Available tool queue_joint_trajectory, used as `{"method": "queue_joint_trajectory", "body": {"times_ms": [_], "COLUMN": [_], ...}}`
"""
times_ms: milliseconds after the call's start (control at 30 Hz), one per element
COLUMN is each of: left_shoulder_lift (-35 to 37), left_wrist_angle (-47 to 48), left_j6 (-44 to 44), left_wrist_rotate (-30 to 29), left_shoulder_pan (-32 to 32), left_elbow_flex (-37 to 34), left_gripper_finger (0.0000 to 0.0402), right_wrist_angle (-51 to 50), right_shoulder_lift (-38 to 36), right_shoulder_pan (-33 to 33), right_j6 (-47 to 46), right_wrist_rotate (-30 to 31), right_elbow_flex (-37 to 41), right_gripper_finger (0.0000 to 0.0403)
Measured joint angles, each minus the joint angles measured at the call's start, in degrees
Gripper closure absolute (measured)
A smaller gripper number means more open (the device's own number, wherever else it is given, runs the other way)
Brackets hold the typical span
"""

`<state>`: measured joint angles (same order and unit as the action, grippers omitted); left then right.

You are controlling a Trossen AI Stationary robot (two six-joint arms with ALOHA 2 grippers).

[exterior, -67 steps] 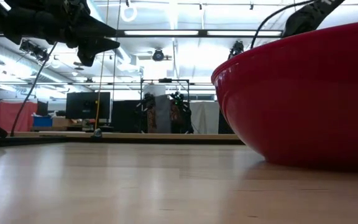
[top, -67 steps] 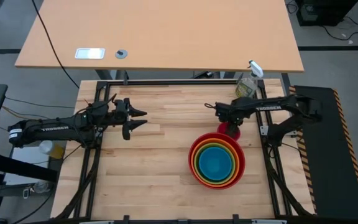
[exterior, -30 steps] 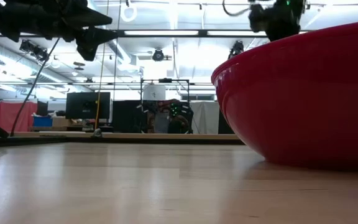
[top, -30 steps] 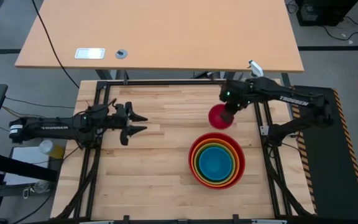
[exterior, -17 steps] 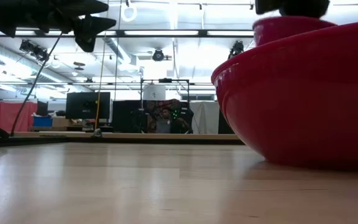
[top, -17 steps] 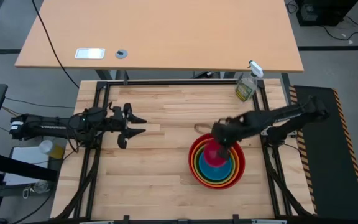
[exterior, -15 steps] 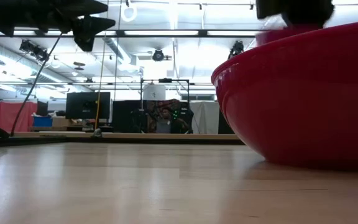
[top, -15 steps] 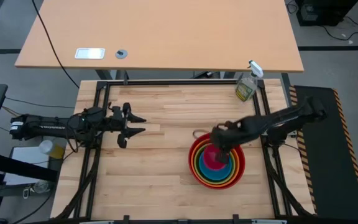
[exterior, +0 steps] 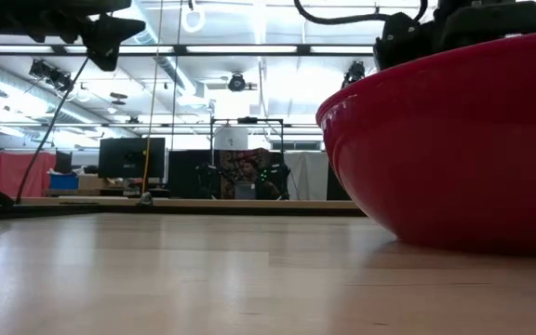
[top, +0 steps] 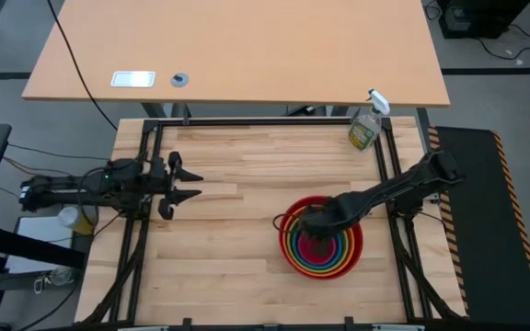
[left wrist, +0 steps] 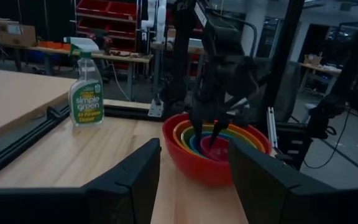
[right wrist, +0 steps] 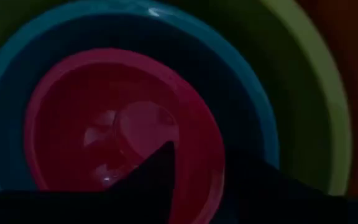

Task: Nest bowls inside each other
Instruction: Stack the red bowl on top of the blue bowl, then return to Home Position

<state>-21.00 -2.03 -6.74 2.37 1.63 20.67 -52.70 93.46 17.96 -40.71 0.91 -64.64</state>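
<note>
Several bowls sit nested at the table's right. The red bowl (top: pixel 288 257) is outermost. Inside it are the orange (right wrist: pixel 353 37), lime green (right wrist: pixel 303 74) and blue (right wrist: pixel 247 99) bowls. The small pink bowl (right wrist: pixel 92 124) rests inside the blue one. My right gripper (right wrist: pixel 197 180) points down into the stack (top: pixel 318 237), open, with one finger inside the pink bowl and one outside its rim. My left gripper (top: pixel 198 184) hovers open and level over the table's left side, holding nothing. My right gripper's fingers (right wrist: pixel 160 180) stand on either side of the pink bowl's rim (right wrist: pixel 207 186), coming from above. I cannot tell whether they touch it. The pink bowl sits upright in the blue bowl.
A clear spray bottle (top: pixel 364 129) with greenish liquid stands at the table's far right corner. Bare wood lies between the two arms and along the near edge. The red bowl's wall (exterior: pixel 454 149) fills the right of the low view.
My right gripper has carried the pink bowl from the far right, near the spray bottle, toward the near edge and down into the stack. The bowl now sits inside the blue one. My left gripper has drawn back toward the table's left edge.
</note>
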Motion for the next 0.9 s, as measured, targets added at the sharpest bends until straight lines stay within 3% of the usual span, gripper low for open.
{"method": "queue_joint_trajectory", "body": {"times_ms": [100, 267, 333, 600, 900], "left_shoulder_lift": [2.55, 6.94, 9.29, 21.10, 20.89], "left_wrist_angle": [2.28, 3.53, 3.72, 4.26, 4.91], "left_j6": [0.00, 0.23, 0.28, -1.20, -1.64], "left_wrist_rotate": [0.02, 0.02, 0.11, 0.22, 0.35], "left_shoulder_pan": [0.00, 0.00, -0.02, 0.00, 0.02], "left_elbow_flex": [0.02, -0.40, -1.69, -9.13, -9.21], "left_gripper_finger": [0.0209, 0.0209, 0.0209, 0.0209, 0.0209], "right_wrist_angle": [-1.46, -0.60, 1.13, 24.77, 53.64], "right_shoulder_lift": [-2.74, -10.24, -13.57, -29.38, -49.60], "right_shoulder_pan": [0.00, 2.20, 2.37, -0.83, -7.92], "right_j6": [-2.85, -2.80, -2.74, 3.46, 15.47], "right_wrist_rotate": [1.51, 15.82, 18.13, 21.02, 19.62], "right_elbow_flex": [0.00, 0.99, 3.46, 20.63, 41.52], "right_gripper_finger": [0.0227, 0.0194, 0.0192, 0.0217, 0.0233]}}
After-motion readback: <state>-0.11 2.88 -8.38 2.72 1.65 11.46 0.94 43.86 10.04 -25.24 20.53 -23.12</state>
